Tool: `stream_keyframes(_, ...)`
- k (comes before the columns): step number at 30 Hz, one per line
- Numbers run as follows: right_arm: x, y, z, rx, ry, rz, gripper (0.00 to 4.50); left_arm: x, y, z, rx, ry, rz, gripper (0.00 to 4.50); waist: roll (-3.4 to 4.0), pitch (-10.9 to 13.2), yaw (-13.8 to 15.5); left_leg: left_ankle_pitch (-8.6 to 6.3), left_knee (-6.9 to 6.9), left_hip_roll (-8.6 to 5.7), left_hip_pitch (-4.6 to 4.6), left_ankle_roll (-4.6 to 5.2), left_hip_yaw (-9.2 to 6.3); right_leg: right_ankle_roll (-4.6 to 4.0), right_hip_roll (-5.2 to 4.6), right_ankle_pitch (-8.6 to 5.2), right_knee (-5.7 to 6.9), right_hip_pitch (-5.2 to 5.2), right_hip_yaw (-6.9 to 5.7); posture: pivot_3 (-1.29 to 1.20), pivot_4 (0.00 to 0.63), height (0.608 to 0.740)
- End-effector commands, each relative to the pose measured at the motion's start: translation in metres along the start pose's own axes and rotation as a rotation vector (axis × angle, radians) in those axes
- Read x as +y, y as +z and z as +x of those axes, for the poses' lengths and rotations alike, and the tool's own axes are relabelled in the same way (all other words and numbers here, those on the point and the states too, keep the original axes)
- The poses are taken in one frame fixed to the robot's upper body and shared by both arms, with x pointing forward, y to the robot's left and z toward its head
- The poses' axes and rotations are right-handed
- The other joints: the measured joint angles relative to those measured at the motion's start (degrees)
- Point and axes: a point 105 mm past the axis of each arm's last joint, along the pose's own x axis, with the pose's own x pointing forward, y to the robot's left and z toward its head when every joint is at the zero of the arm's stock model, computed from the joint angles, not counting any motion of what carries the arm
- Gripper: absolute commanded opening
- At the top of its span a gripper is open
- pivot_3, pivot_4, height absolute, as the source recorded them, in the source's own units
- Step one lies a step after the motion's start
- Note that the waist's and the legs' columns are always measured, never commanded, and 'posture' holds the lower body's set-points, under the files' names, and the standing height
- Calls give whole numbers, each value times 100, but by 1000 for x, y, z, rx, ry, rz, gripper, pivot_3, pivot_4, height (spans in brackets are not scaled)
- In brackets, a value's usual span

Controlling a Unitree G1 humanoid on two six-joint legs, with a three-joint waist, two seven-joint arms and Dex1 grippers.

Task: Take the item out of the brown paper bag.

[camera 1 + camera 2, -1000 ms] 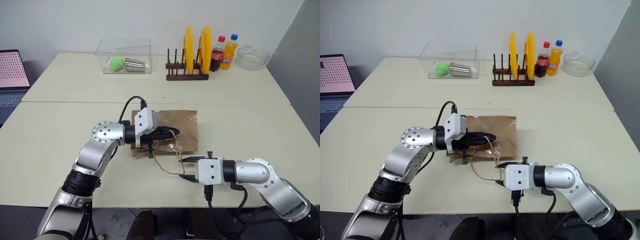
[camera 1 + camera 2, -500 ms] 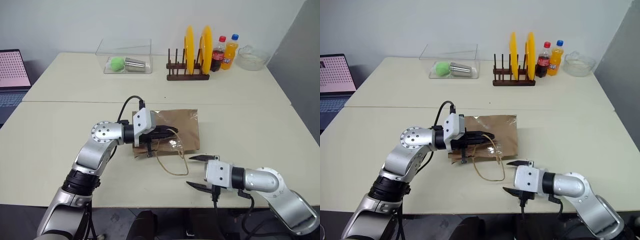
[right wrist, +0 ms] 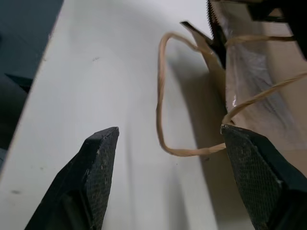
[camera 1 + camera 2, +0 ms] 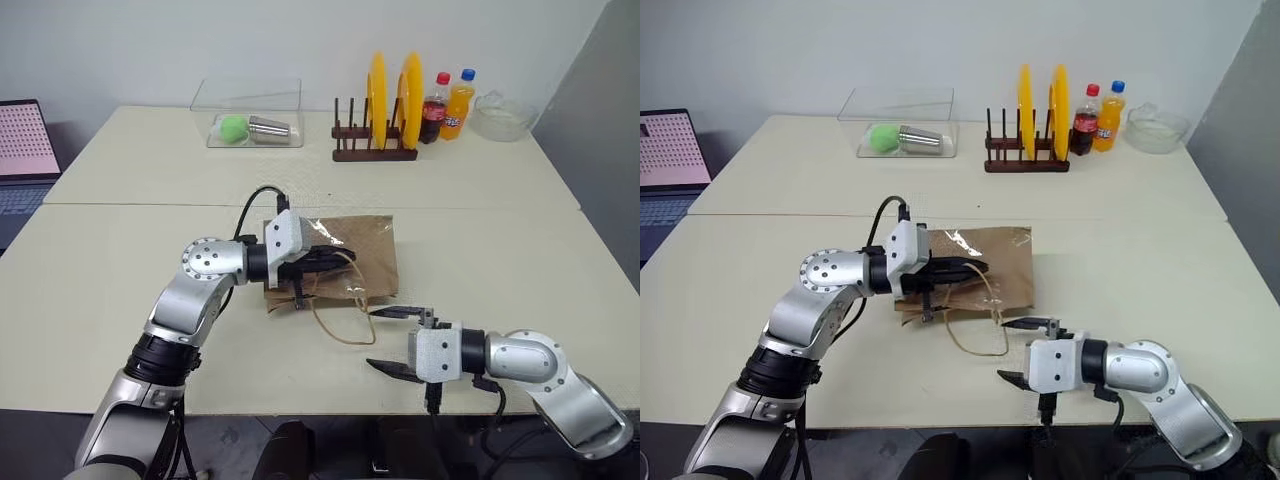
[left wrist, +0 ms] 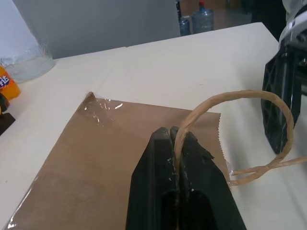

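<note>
Table: cream. Brown paper bag: flat near the table's middle, one loop handle trailing toward the front edge. Left tool: clamped shut on the bag's upper handle. Right tool: spread wide, empty, by the front edge just beside the trailing handle. Bottles: in view.

Two pale cream tables stand pushed together — a seam runs between them. The near one bears the flat brown paper bag. The far one carries a clear plastic box, a dark wooden plate rack, two drink bottles and a glass bowl.
</note>
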Motion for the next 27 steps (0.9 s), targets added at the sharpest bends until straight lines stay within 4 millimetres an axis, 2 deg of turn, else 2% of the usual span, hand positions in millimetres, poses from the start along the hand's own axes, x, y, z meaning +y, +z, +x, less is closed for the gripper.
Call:
stream_keyframes(1, -2, -1, 6, -4, 9, -63, 2899, 13, 13, -5, -27, 50, 39, 0, 0, 0, 2, 0, 0, 0, -1, 0, 0, 0, 0, 0, 0, 0, 0, 0, 150, 740)
stream_keyframes(2, -2, -2, 7, -1, 10, -70, 2735, 14, 13, -5, -30, 55, 34, 0, 0, 0, 3, 0, 0, 0, -1, 0, -1, 0, 0, 0, 0, 0, 0, 0, 150, 740)
stream_keyframes(9, 6, -14, 10, 43, 43, -89, 52, 17, 16, -6, -32, 77, 16, 0, 0, 0, 6, 0, 0, -1, -1, 0, 0, -1, -1, 0, 0, 0, 1, 0, 150, 740)
stream_keyframes(20, 32, -46, 6, 211, 164, -15, 52, 53, 63, -2, -91, 184, -112, 0, 0, 0, 5, 0, 6, -2, -4, 0, -3, 0, -1, 0, 1, 0, -1, 0, 150, 740)
stream_keyframes(27, 46, -54, 5, 258, 221, -37, 52, 70, 83, -5, -101, 228, -140, 0, -1, -1, 4, 4, 6, -2, -3, -8, -3, 0, -1, 0, 2, 1, 0, 0, 150, 740)
